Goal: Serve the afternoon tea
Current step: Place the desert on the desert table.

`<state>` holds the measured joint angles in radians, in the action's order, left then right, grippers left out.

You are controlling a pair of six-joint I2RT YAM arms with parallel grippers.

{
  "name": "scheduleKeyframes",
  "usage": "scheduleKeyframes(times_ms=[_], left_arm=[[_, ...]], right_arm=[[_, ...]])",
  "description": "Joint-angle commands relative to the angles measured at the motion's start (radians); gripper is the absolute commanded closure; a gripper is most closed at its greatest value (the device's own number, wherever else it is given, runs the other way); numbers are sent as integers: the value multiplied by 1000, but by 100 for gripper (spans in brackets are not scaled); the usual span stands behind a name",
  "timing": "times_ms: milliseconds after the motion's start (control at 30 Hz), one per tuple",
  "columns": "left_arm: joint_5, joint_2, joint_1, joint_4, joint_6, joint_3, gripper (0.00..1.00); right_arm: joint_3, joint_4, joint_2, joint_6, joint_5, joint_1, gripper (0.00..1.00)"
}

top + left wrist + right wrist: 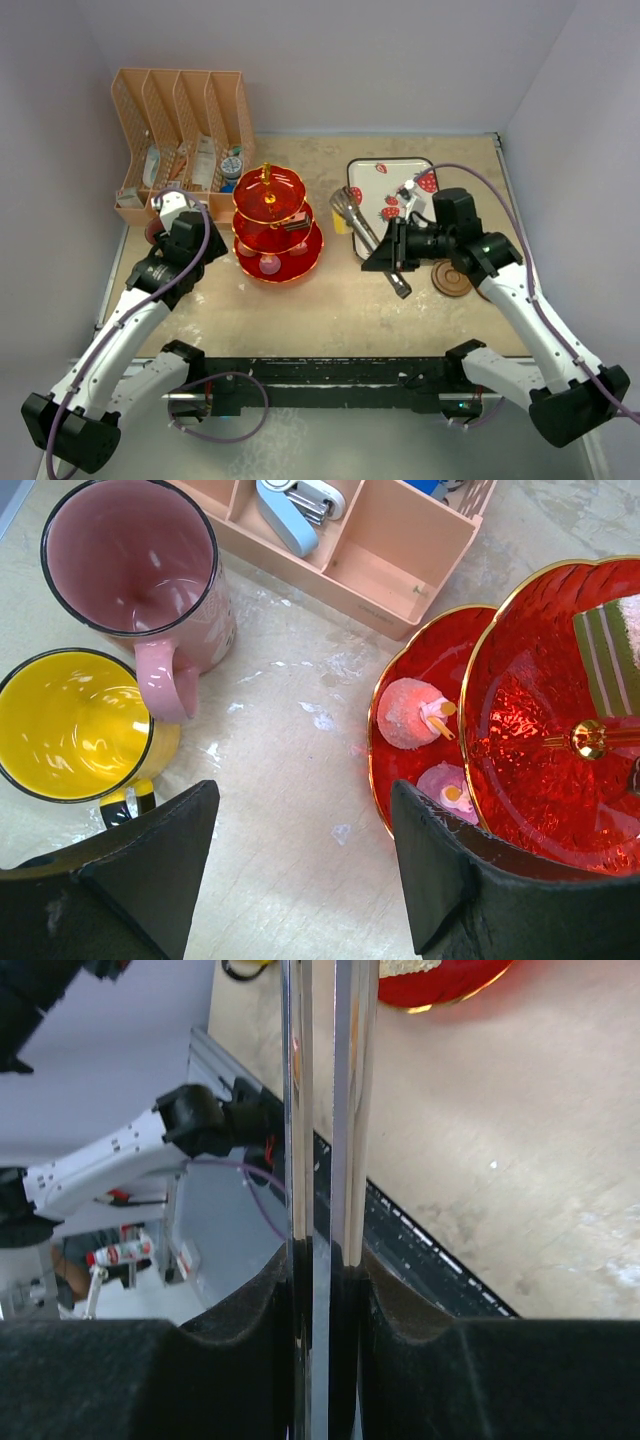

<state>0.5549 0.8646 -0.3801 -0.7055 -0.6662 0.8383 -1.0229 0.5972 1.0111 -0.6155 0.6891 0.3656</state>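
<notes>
Your right claw (322, 1270) clamps the shiny metal tongs (355, 1110) shut; they could twist and knock small pink toy cakes (405, 712) off the red translucent three-tier stand (520, 710). Your left claw (300, 820) hangs open just left of it, a pink mug (130, 570), yellow mug (70, 725) and peach plastic organiser (390, 560) crowding beyond.

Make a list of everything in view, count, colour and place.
Tiered stand: one, red with gold rims, table centre-left.
Toy cakes: at least three, mostly pink, on its tiers.
Mugs: two, pink and yellow, left of the stand.
Organiser: one, peach, far left.
Tray: one, white with strawberries, far centre-right.
Tongs: one pair, metal, held right of the stand.
Disc: one, brown, beside the tongs.
Left gripper: one, black, open, between mugs and stand.
Right gripper: one, black, shut on the tongs.
</notes>
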Motion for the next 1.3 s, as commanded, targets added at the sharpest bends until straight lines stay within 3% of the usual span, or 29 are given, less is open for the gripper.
scheduleKeyframes(times_ms=[0, 267, 700, 1000, 1267], left_arm=[[23, -23, -2, 18, 1, 10, 32], [23, -17, -1, 18, 2, 13, 32], [55, -38, -1, 11, -9, 14, 32], [66, -46, -1, 3, -13, 14, 32], [67, -46, -3, 1, -15, 14, 32]], right_arm=[[-40, -26, -15, -68, -35, 66, 82], [56, -105, -17, -131, 29, 167, 83], [40, -345, 132, -286, -71, 479, 82], [-2, -458, 263, -347, -104, 510, 82], [36, -660, 308, -502, -98, 510, 82]])
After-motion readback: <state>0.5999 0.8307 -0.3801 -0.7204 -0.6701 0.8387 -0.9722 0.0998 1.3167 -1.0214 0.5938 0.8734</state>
